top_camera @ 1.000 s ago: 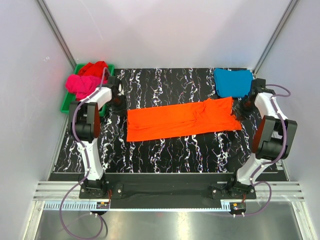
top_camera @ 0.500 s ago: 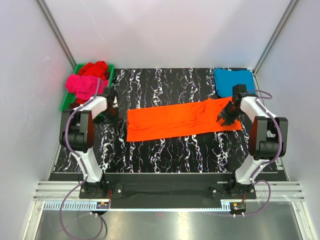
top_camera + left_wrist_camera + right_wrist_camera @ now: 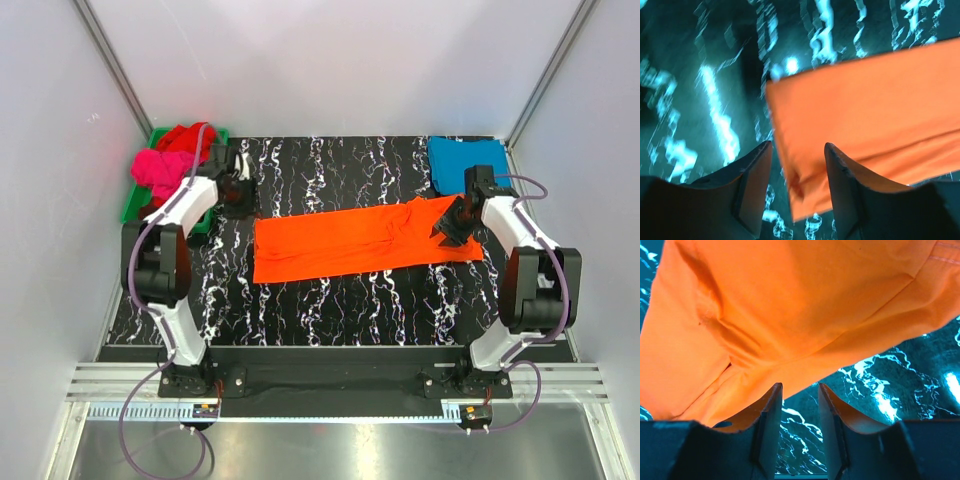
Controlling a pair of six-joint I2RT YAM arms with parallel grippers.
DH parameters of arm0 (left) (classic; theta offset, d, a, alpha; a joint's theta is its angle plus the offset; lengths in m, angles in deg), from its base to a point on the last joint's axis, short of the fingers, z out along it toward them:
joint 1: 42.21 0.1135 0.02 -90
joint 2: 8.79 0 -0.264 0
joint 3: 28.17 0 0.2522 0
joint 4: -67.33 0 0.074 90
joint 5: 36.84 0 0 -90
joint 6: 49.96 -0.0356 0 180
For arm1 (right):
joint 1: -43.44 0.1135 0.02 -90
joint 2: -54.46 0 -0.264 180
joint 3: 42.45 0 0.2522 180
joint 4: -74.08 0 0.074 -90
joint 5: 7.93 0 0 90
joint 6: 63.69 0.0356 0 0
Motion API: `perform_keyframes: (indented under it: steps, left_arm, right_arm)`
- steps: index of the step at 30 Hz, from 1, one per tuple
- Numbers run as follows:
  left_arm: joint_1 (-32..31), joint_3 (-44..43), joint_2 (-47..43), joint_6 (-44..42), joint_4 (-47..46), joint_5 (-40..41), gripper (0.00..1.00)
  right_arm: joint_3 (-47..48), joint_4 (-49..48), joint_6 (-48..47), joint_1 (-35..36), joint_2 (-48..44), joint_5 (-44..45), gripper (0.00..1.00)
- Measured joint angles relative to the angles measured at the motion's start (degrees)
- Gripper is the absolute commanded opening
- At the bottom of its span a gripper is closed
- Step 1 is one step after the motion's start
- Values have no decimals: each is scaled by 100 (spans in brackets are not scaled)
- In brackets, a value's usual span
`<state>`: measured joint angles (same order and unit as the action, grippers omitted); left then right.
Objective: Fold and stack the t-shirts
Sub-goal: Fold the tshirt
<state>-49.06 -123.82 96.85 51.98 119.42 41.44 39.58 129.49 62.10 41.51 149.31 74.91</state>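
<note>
- The orange shirt (image 3: pixel 360 240) lies flat on the surface (image 3: pixel 330 300) as a long band. One short end is near the tray (image 3: pixel 130 212). The other is well away from it, just in front of the teal shirt (image 3: pixel 465 165).
- Its long axis runs left to right, slightly tilted, so the end far from the tray sits a little farther from the arm bases. I cannot tell which end is the neck.
- The left fingers (image 3: pixel 238 195) are apart and empty. They hover between the tray and the band's nearer end, whose corner shows between them in the wrist view.
- The right fingers (image 3: pixel 446 228) are also apart, with a narrower gap, and hold nothing. They hang over the end far from the tray.
- The step looks like taking the short ends to fold the band across its length.
- To do it well, set each pair down on a corner along the same long edge. Gather every layer before closing. Lift evenly, keep the cloth taut, and lay end on end with the edges matched.
</note>
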Motion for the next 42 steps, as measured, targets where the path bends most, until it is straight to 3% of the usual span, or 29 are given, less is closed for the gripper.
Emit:
perform_keyframes:
  steps: [3,9,21,25,29,30,37,42]
  left_arm:
    - [-116,-219,374,-151,-101,-33,58]
    - [-101,-433,1040,-411,11,-22,60]
    - [-92,-468,1241,-614,101,144,61]
    - [-92,-616,1338,-612,94,160,48]
    - [-92,-699,1445,-586,85,149,4]
    - [-92,-704,1453,-570,85,114,0]
    - [-114,-734,1449,-352,297,334,0]
    - [-111,-160,1029,17,461,750,0]
  right_arm:
    - [-59,13,-61,0,-170,4,43]
    - [-70,17,-192,0,-201,20,44]
    - [-9,22,-299,0,-199,26,44]
    - [26,52,-337,0,-199,66,44]
    - [83,131,-391,0,-199,122,44]
    - [92,144,-404,0,-199,149,44]
    - [92,232,-442,0,-199,149,41]
    - [-39,291,-321,2,-201,140,32]
